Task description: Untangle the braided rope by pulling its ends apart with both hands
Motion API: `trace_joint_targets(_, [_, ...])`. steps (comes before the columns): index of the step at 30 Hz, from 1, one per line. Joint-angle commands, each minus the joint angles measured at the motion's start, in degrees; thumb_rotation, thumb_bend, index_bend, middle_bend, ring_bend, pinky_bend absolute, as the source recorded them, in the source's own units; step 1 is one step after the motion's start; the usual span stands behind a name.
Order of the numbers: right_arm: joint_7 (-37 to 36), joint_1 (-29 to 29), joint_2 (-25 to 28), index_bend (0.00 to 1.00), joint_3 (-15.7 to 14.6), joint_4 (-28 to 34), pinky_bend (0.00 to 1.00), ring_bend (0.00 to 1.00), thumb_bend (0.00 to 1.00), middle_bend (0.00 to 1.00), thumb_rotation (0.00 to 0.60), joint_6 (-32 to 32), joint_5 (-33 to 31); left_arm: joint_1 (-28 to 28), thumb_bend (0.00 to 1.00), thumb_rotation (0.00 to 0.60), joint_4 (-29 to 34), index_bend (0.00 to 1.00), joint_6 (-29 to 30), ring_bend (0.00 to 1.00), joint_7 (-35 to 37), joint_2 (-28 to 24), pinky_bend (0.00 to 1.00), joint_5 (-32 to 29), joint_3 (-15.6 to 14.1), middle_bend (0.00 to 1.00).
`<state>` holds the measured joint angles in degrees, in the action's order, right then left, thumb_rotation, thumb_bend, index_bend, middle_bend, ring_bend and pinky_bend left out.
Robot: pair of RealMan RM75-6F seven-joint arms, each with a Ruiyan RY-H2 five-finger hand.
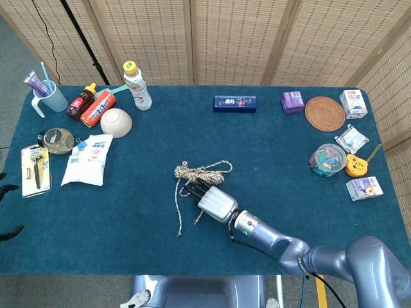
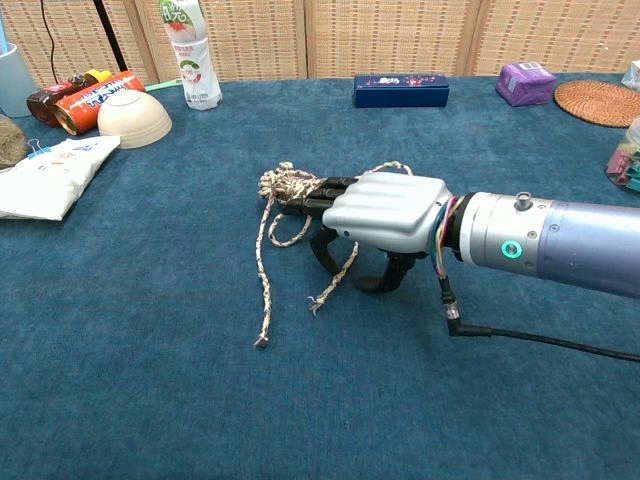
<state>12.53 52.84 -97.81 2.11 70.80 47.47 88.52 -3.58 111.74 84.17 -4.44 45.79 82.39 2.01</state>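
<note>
Rope [image 2: 290,186] bunched mid-desk [image 2: 150,400], knot just beyond right hand [image 2: 385,210]; fingers [image 2: 325,186] reaching into strands, grip impossible to tell. Left hand just in view at the left edge. Best to secure one end firmly, then pull steadily away from knot.

Looks like a lab / robot data-collection setup, not a home. Staged table [image 1: 270,147] with dark blue cloth, woven folding screens [image 1: 225,38] closing off the top of the frame as a backdrop. Unrelated props scattered along the edges: cup with toothbrush [image 1: 48,96], sauce bottles [image 1: 90,106], drink bottle [image 1: 137,85] and bowl [image 1: 116,121] upper left; razor pack [image 1: 34,169] far left; woven coaster [image 1: 324,113], small cartons [image 1: 354,102] and a jar of clips [image 1: 327,160] on the right. Black stand pole with cable [image 1: 80,35] upper left.
</note>
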Motion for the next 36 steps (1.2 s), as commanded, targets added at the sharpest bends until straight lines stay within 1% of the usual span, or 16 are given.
trace_joint_targets(1, [0.2,-0.1,0.2,0.46,0.0,0.2,0.00,0.00,0.35,0.00,0.600,0.1,0.0,0.0,0.07,0.600,0.0,0.26,0.0,0.00,0.0,0.0,0.00,0.0,0.0,0.12])
trace_joint_targets(13, [0.4,-0.9,0.8,0.48,-0.6,1.0,0.00,0.00,0.35,0.01,0.600,0.4,-0.1,-0.4,0.07,0.600,0.4,0.26,-0.4,0.00,-0.7,0.2,0.00,0.3,0.0,0.12])
trace_joint_targets(36, [0.4,-0.4,-0.3,0.50,-0.1,0.7,0.00,0.00,0.36,0.05,0.600,-0.3,-0.5,-0.2,0.07,0.600,0.3,0.26,-0.2,0.00,-0.4,-0.2,0.00,0.3,0.0,0.12])
